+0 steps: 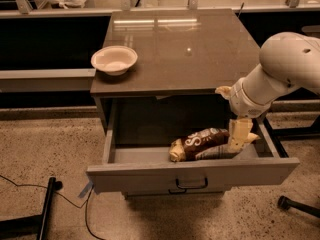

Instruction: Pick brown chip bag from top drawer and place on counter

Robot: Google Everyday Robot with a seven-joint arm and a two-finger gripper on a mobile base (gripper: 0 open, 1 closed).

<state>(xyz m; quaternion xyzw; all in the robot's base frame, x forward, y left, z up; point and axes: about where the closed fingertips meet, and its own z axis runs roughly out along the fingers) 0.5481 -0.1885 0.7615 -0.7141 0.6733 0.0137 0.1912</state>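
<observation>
Speckled flooring (50, 149) ran beneath the cabinet (103, 115), its top drawer (150, 176) standing open at lower centre with the brown chip bag (202, 143) lying inside, right of middle. The claw (240, 136) hung at the bag's right end; spread or pinching, I could not tell. Grasping seemed the step in hand; next would come a firm pinch, then a lift to the tabletop (200, 59) above.

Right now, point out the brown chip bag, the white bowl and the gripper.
brown chip bag (202, 140): camera view, its dark middle.
white bowl (114, 61): camera view, its inner floor.
gripper (239, 143): camera view, tip, in top drawer (192, 171) beside bag.
</observation>
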